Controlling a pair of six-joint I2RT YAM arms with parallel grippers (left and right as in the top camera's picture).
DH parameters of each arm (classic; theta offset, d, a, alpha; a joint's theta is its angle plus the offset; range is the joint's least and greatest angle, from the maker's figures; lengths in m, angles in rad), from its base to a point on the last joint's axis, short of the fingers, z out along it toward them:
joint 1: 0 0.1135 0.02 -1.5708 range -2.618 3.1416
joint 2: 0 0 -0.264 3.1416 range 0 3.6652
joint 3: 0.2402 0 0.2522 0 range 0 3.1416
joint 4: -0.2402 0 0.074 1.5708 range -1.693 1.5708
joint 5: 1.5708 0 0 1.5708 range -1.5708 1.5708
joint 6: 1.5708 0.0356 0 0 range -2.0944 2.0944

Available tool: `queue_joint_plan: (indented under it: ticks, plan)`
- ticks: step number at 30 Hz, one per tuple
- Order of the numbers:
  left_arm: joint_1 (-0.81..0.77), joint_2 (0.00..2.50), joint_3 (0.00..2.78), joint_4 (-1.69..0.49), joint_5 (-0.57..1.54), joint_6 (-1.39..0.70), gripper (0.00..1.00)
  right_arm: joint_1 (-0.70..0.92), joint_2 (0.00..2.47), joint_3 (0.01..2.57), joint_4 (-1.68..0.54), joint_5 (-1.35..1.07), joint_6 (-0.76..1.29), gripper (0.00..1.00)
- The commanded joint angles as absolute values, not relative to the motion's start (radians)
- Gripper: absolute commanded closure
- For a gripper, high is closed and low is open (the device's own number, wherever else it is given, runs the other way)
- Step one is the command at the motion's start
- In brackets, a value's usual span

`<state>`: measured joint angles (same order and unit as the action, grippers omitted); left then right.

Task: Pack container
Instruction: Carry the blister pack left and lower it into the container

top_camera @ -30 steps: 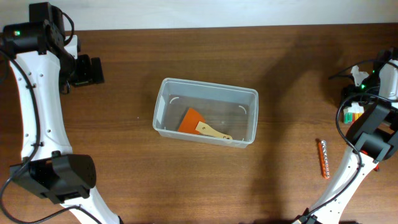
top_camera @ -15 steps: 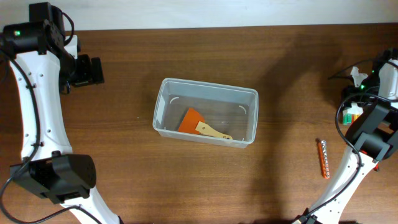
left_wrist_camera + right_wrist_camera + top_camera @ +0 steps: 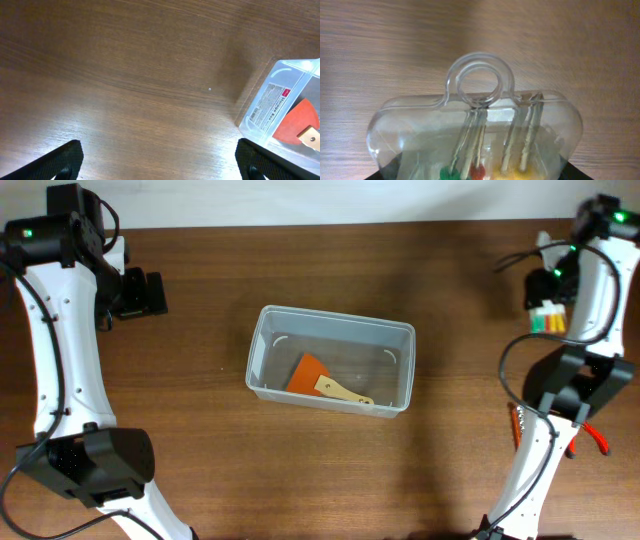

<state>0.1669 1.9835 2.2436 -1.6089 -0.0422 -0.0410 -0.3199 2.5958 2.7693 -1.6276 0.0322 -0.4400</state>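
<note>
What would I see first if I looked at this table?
Most likely the clear container in the middle of the table, with an orange scraper lying inside it. Next, the clear pack of little tools with green, red and yellow handles, gripped by the right gripper near the table's far right edge.

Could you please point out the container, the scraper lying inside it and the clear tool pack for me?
container (image 3: pixel 340 318): overhead view, on its far rim.
orange scraper (image 3: pixel 306 372): overhead view, on the orange blade.
clear tool pack (image 3: pixel 475 132): right wrist view, on its clear front below the hanging loop.
</note>
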Motion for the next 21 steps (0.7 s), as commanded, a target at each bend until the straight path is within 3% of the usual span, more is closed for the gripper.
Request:
queue_joint_plan:
  ticks: [1,21]
  plan:
    - [0.173,1.979,2.253,-1.61,-0.049,-0.029,0.01,-0.231,2.506,2.852,-1.663,0.007,-0.429,0.39]
    - [0.173,1.979,2.253,-1.61,-0.049,-0.029,0.01,0.399,2.361,2.882,-1.699,0.009,-0.456,0.39]
